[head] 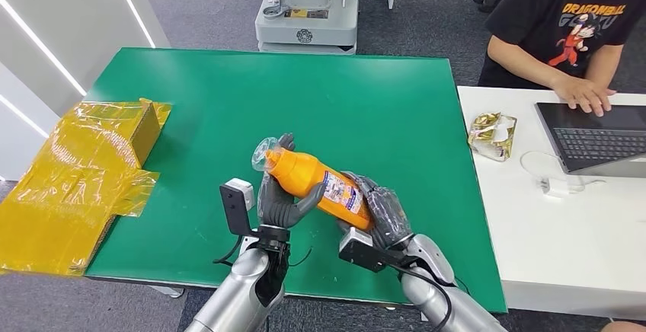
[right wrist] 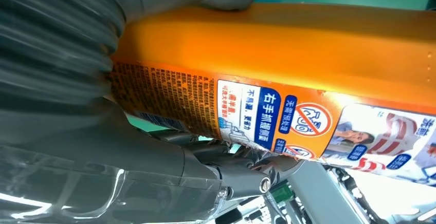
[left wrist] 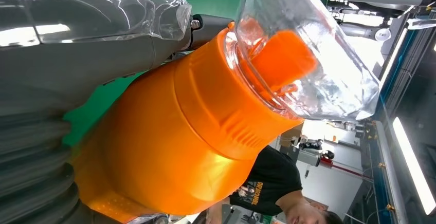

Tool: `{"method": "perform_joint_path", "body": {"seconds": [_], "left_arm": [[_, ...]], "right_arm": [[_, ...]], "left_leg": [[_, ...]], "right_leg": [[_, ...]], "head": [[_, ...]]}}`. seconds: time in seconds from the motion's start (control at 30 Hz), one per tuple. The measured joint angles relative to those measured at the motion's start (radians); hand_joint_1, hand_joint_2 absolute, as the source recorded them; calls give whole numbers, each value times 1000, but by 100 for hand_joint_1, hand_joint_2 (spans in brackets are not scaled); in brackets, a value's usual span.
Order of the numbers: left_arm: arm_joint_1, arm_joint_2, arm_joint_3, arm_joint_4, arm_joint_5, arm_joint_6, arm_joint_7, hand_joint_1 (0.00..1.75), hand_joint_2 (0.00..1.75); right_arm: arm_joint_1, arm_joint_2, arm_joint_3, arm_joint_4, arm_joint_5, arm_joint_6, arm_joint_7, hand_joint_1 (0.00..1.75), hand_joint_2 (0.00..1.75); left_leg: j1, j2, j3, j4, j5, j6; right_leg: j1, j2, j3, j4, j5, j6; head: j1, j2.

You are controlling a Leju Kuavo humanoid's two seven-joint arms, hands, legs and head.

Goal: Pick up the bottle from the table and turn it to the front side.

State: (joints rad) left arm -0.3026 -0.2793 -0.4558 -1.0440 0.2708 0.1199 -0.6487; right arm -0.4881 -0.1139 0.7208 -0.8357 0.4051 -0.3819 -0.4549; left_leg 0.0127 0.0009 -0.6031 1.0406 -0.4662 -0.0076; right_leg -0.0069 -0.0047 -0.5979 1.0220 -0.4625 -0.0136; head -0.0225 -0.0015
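An orange plastic bottle with a clear cap over its orange nozzle [head: 316,182] is held above the near part of the green tabletop [head: 381,111], lying on a slant with its capped end pointing away from the robot and to the left. The left hand [head: 280,195] grips the bottle's neck end, its thumb wrapped across the front and its darker fingers curled behind — the left wrist view shows the orange shoulder [left wrist: 169,147] pressed against the grey hand, with the transparent cap [left wrist: 308,54] jutting past it. The right hand [head: 387,214] grips the bottle's base end, fingers closed round the body; in the right wrist view the printed label [right wrist: 288,118], white and blue panels with red prohibition signs, faces the camera along the orange side. Left of the bottle, at the tabletop's left edge, lies a crumpled yellow plastic-wrapped cardboard box [head: 84,172]. Right of the bottle, on a white desk [head: 533,248] just beside the tabletop, sit a crinkled gold foil packet [head: 492,134] and a dark laptop [head: 594,135] — a person in a black printed T-shirt [head: 567,31] rests a hand on its edge.
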Motion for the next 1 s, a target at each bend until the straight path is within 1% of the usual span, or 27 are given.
{"method": "perform_joint_path", "body": {"seconds": [0.13, 0.37, 0.4, 0.43, 0.5, 0.53, 0.57, 1.0], "left_arm": [[0, 3, 1, 3, -13, 3, -5, 0, 175], [2, 11, 2, 4, -41, 16, -13, 0, 175], [2, 13, 3, 4, -44, 17, -13, 3, 175], [2, 14, 3, 4, -47, 17, -13, 30, 175], [3, 16, 3, 4, -50, 17, -14, 117, 175], [4, 17, 3, 4, -52, 17, -15, 158, 175], [5, 17, 3, 4, -54, 16, -16, 175, 175], [16, 16, 3, 4, -69, -3, -22, 175, 175]], "right_arm": [[-16, 2, 0, 16, 29, 52, 7, 175, 175], [-27, 6, 2, 39, 88, 114, 22, 175, 175], [-28, 6, 2, 41, 95, 122, 22, 175, 175], [-28, 6, 2, 42, 102, 128, 22, 175, 175], [-28, 6, 1, 42, 114, 136, 23, 175, 175], [-28, 6, 1, 42, 120, 139, 23, 175, 175], [-28, 6, 1, 42, 125, 140, 24, 175, 175], [-22, 6, -4, 32, 156, 159, 29, 175, 175]], "left_leg": [[0, 0, 0, 0, 0, 0], [0, 0, 0, 0, 0, 0], [0, 0, 0, 0, 0, 0], [0, 0, 0, 0, 0, 0], [0, 0, 0, 0, 0, 0], [0, 0, 0, 0, 0, 0], [0, 0, 0, 0, 0, 0], [0, 0, 0, 0, 0, 0]], "right_leg": [[0, 0, 0, 0, 0, 0], [0, 0, 0, 0, 0, 0], [0, 0, 0, 0, 0, 0], [0, 0, 0, 0, 0, 0], [0, 0, 0, 0, 0, 0], [0, 0, 0, 0, 0, 0], [0, 0, 0, 0, 0, 0], [0, 0, 0, 0, 0, 0]], "head": [[0, 0], [0, 0], [0, 0], [0, 0], [0, 0], [0, 0], [0, 0], [0, 0]]}}
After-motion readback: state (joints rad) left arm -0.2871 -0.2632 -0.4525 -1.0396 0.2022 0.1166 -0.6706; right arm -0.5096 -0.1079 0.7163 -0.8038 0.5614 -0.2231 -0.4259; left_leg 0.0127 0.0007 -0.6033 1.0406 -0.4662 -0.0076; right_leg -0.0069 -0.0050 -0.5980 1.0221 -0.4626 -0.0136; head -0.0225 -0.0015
